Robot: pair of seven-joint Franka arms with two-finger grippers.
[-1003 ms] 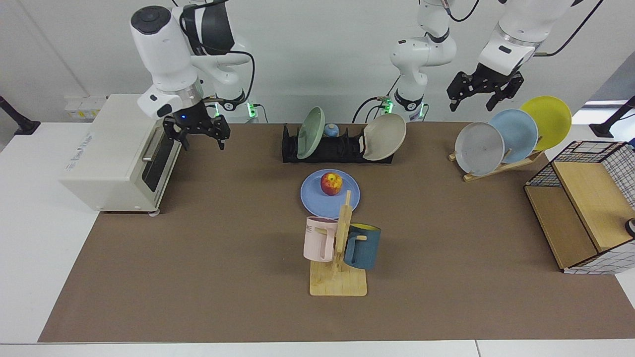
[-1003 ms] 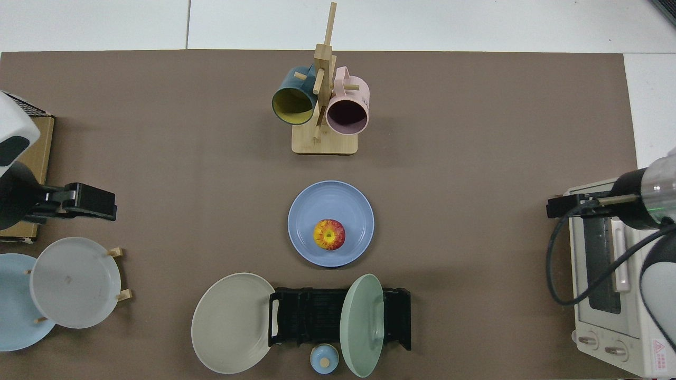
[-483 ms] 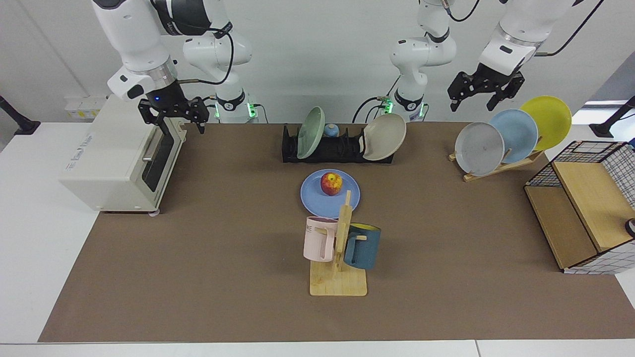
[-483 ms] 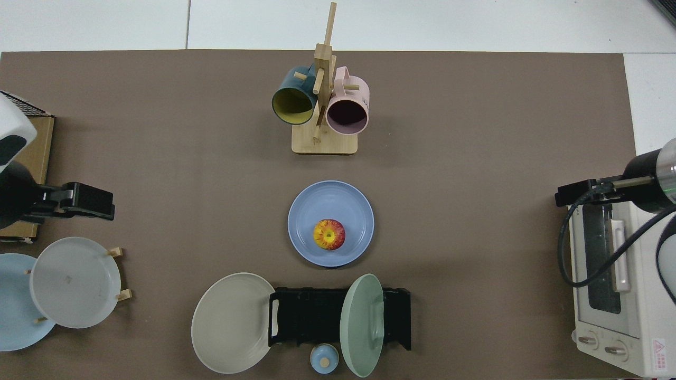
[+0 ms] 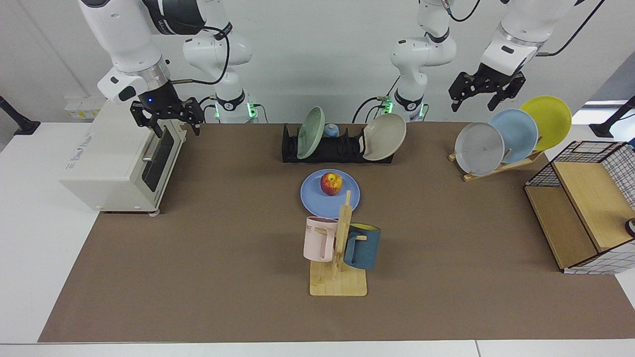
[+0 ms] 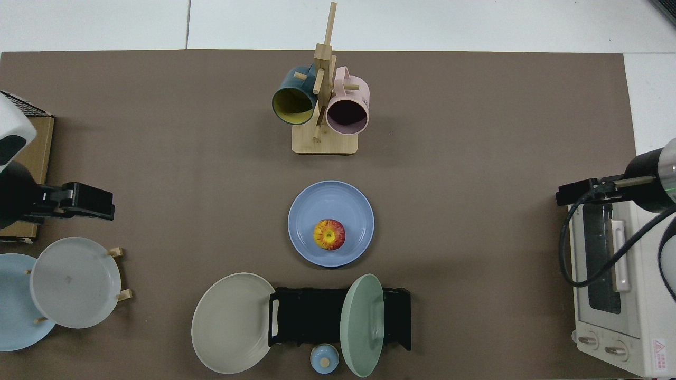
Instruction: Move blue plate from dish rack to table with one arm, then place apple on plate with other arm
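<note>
Apple point(image 5: 331, 183) sits in the blue plate point(image 5: 317, 199), flat on the table point(image 5: 223, 258) between the dish rack point(image 5: 337, 148) and the mug stand point(image 5: 339, 267); its pink mug point(image 5: 319, 239) reads "ME". My right gripper point(image 5: 166, 119) hangs open and empty over the toaster oven point(image 5: 114, 158). My left gripper point(image 5: 482, 94), also open and empty, is above the wooden plate rack point(image 5: 501, 166).

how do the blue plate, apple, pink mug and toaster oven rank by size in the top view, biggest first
1. toaster oven, though cut off by the frame edge
2. blue plate
3. pink mug, hung on the stand nearer the camera, so it may look larger than it is
4. apple, resting on the plate
</note>
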